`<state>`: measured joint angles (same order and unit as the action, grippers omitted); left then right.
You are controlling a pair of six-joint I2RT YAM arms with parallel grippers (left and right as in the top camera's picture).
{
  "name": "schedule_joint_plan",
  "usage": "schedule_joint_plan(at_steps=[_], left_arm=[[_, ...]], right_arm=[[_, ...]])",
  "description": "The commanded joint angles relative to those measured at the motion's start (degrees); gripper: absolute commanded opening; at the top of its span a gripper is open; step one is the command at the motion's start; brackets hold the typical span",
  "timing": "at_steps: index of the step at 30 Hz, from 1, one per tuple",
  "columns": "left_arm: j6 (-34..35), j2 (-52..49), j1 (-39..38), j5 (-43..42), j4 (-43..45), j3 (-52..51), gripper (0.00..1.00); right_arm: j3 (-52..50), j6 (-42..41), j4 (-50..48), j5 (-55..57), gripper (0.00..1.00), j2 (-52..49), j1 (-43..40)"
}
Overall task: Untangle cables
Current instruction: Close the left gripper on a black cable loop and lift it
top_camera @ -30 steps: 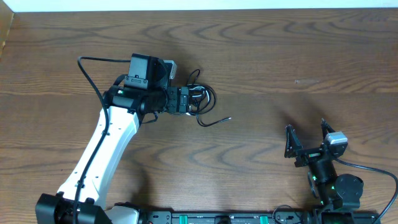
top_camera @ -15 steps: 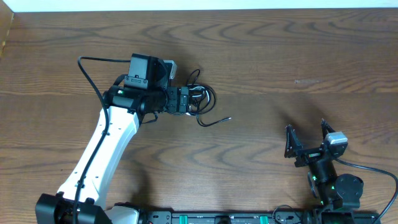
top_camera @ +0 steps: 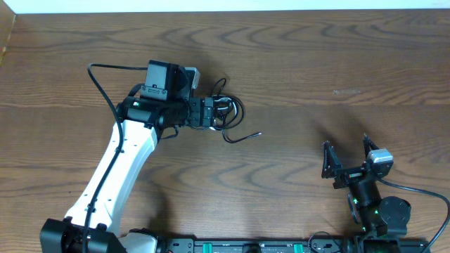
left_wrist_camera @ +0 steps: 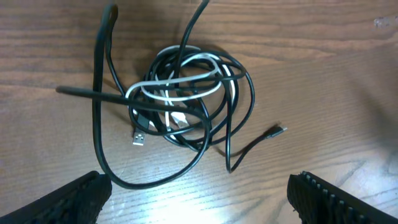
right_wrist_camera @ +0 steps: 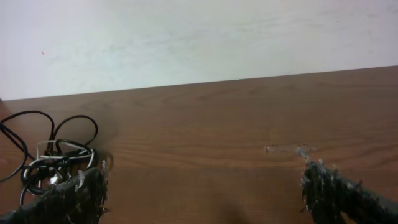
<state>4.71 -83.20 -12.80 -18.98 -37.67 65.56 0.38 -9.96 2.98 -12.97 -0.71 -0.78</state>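
Note:
The cables (left_wrist_camera: 180, 99) lie in one knotted bundle on the wooden table: several thin black cords wound round a white one, with small plugs sticking out. In the overhead view the bundle (top_camera: 228, 116) sits left of the table's centre. My left gripper (left_wrist_camera: 199, 202) hovers well above and beside it, open and empty; overhead its fingers (top_camera: 213, 112) reach the bundle's left edge. My right gripper (top_camera: 347, 156) is open and empty near the front right, far from the bundle. The right wrist view shows the bundle (right_wrist_camera: 50, 158) at far left.
A black end of cable (top_camera: 246, 136) trails right from the bundle. A thick black cord (top_camera: 102, 84) loops from the left arm. A white wall (right_wrist_camera: 199, 37) stands behind the table's far edge. A pale scuff (top_camera: 346, 91) marks the wood at right.

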Motion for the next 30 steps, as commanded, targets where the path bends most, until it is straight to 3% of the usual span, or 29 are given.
schedule_joint_plan(at_steps=[1, 26, 30], left_arm=[[0.5, 0.0, 0.1, 0.1, 0.8, 1.4, 0.96], [0.2, -2.8, 0.1, 0.1, 5.6, 1.4, 0.96], [-3.3, -2.8, 0.1, 0.1, 7.8, 1.4, 0.96]], right_arm=[[-0.1, 0.8, 0.3, 0.6, 0.99, 0.3, 0.2], [-0.1, 0.8, 0.3, 0.6, 0.99, 0.3, 0.2], [-0.1, 0.8, 0.3, 0.6, 0.99, 0.3, 0.2]])
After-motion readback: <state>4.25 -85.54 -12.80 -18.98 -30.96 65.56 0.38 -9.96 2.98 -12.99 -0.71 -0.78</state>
